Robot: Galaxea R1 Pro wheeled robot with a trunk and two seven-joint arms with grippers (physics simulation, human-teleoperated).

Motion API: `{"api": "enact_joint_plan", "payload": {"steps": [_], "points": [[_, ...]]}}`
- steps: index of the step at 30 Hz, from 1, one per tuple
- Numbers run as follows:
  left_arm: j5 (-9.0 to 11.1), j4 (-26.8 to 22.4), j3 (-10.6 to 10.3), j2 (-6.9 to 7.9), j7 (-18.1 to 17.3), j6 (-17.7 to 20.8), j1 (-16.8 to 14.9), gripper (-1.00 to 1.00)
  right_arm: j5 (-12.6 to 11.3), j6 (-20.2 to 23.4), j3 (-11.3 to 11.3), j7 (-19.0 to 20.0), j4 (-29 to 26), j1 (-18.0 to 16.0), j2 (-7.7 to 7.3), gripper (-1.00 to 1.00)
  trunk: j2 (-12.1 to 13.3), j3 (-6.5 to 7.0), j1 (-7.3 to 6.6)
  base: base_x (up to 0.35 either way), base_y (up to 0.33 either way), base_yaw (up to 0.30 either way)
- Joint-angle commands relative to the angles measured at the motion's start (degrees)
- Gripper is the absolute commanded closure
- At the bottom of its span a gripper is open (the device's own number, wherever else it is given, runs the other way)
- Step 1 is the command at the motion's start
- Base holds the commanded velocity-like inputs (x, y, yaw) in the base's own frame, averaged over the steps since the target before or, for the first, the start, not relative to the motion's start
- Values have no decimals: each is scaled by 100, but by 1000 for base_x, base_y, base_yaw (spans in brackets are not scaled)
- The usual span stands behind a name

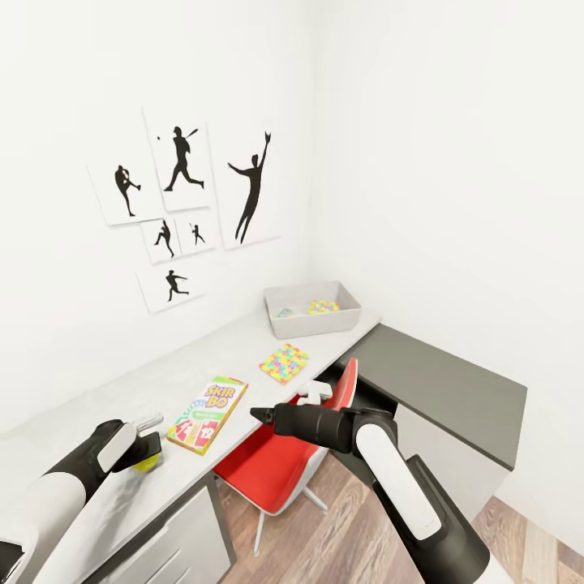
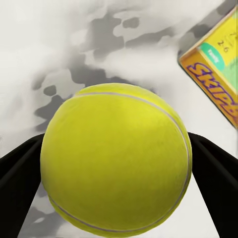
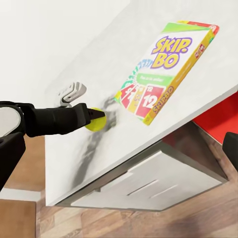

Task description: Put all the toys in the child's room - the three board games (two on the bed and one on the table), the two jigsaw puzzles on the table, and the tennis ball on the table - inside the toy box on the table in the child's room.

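Left gripper (image 1: 148,454) fingers (image 2: 20,168) pinching 1 tennis ball (image 2: 116,158) against the worktop (image 1: 122,389), near its front edge. 1 Skip-Bo board game (image 1: 207,413) flat just beside it. 1 jigsaw puzzle (image 1: 284,362) further along the front edge. 1 toy box (image 1: 311,310) at the far corner, 1 more puzzle (image 1: 323,307) inside. Right gripper (image 1: 261,415) off the front edge above 1 red chair (image 1: 280,462); finger state: cannot tell.
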Motion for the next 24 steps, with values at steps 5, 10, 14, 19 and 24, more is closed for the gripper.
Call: {"api": "enact_joint_plan", "payload": {"steps": [5,10,14,19,24], "points": [[62,-12,-43,11,46,13,-4,100,-56,10,1,-60,-6,-7,1,-100,-13,33,4,0,0,0],[76,-12,-37,13,46,11,-4,100,-56,10,1,-60,-6,-7,1,-100,-13,79,4,0,0,0],[91,-15,-35,19,20,-3,-4,100,-56,10,1,-60,-6,-7,1,-100,-13,116,4,0,0,0],[103,-45,-34,41,-8,21,-4,100,-56,10,1,-60,-6,-7,1,-100,-13,162,4,0,0,0],[114,-68,20,66,-20,65,-4,100,-56,2,-12,-60,-6,-7,1,-100,-13,208,4,0,0,0]]}}
